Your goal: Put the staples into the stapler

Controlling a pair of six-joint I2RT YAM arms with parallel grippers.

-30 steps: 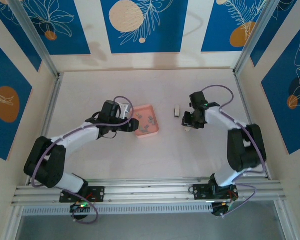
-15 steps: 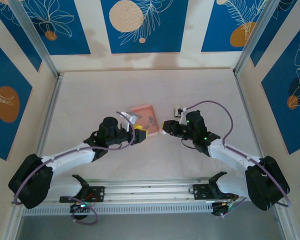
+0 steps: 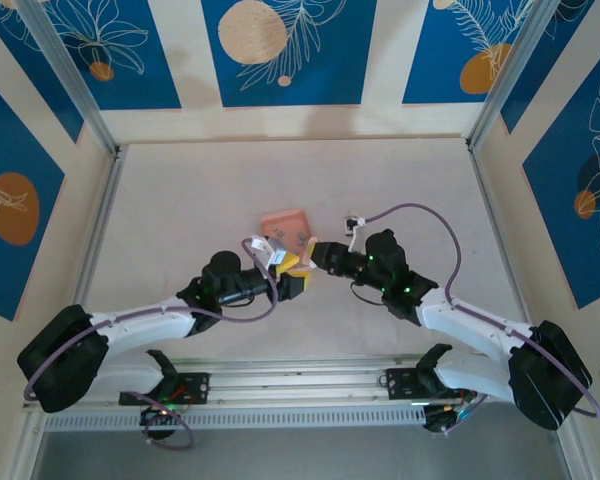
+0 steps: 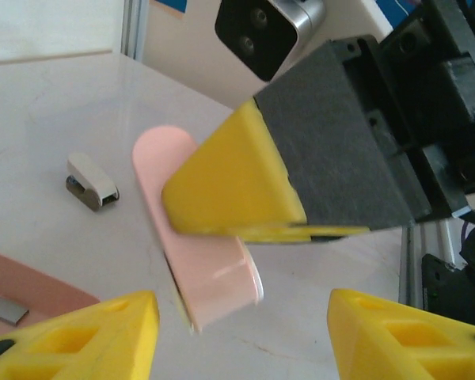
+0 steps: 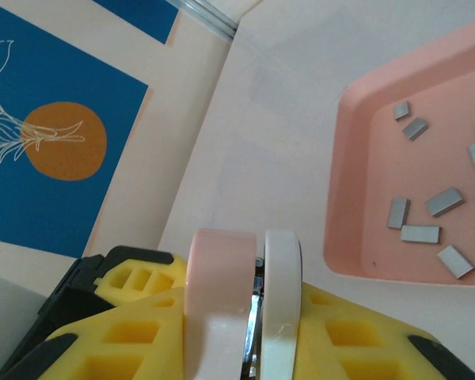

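While right gripper (image 5: 249,321) clamps stapler (image 5: 218,285), left gripper (image 4: 241,321) hangs open.

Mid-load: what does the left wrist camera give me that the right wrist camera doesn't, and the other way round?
Left wrist: the left gripper open with nothing in it, the right gripper seen from outside, clamped on the pink stapler, and a small white block lying on the table.
Right wrist: several staples scattered across the inside of the tray, and a blue wall panel.
Both: the stapler, part of the tray, and at least one staple.
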